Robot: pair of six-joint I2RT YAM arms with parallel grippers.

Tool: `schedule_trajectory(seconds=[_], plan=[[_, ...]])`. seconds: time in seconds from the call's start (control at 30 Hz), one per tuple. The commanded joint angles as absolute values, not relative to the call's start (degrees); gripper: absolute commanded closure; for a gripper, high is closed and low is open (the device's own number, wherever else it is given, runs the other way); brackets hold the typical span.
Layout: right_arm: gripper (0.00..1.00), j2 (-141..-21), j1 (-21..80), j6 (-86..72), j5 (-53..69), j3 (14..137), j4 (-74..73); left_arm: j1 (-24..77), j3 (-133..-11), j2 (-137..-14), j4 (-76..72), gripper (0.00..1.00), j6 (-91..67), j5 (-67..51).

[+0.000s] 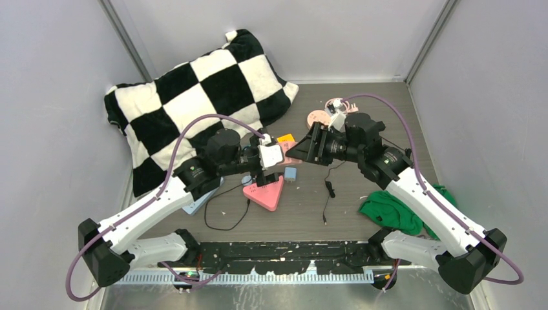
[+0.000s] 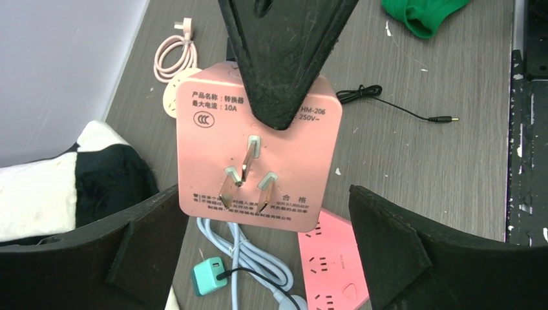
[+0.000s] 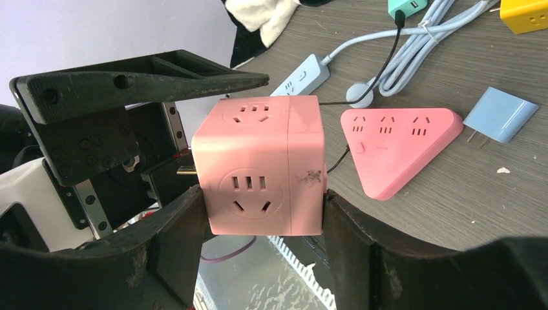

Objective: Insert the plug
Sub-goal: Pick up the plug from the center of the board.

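Note:
A pink cube adapter (image 3: 258, 168) with three metal prongs (image 2: 245, 174) is held off the table in my right gripper (image 3: 262, 192), which is shut on its two sides. In the top view the cube (image 1: 289, 152) sits between both grippers. My left gripper (image 2: 263, 194) is wide open and empty, and faces the pronged face with a finger on either side of it, not touching. A pink triangular power strip (image 1: 265, 192) lies flat on the table below; it also shows in the left wrist view (image 2: 333, 268) and the right wrist view (image 3: 397, 145).
A checkered pillow (image 1: 194, 110) fills the back left. A green cloth (image 1: 400, 210) lies at right. A teal charger (image 2: 208, 276), a pale blue cord (image 2: 249, 258), a blue adapter (image 3: 501, 113), a light blue strip (image 3: 300, 74) and a black cable (image 1: 328, 187) lie around the triangular strip.

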State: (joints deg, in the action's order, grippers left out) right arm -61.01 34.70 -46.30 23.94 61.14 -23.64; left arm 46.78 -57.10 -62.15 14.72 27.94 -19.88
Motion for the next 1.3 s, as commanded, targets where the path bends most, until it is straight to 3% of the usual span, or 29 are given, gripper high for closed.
schedule_trajectory(seconds=[0.0,0.17,0.3,0.4,0.57,0.63,0.87,1.27], plan=[[0.46,-61.0,35.0,-46.0,26.2,62.4,-20.3,47.0,-58.7,-61.2,12.0,0.11,28.1,-23.9],[0.45,-60.7,35.0,-45.6,26.8,62.5,-20.3,47.0,-58.3,-60.8,12.5,0.26,26.3,-24.7],[0.41,-60.2,35.0,-44.8,26.8,62.2,-20.1,47.0,-57.2,-60.4,10.4,0.58,22.6,-25.5],[0.3,-59.0,35.1,-44.4,26.7,61.3,-18.5,47.0,-55.6,-59.7,6.9,0.71,17.1,-25.8],[0.06,-53.2,35.1,-46.7,23.5,57.7,-11.5,47.0,-50.7,-57.0,-5.6,0.78,5.8,-27.2],[0.01,-49.8,35.1,-50.2,20.1,54.5,-6.7,47.0,-48.2,-55.5,-13.4,0.8,-0.1,-26.9],[0.0,-43.4,35.1,-66.3,14.0,49.3,3.4,47.0,-46.1,-53.2,-28.3,0.83,-8.8,-26.9],[0.01,-48.7,35.0,-88.5,19.1,44.6,24.2,47.0,-46.5,-56.0,-38.1,0.84,-11.1,-31.4]])
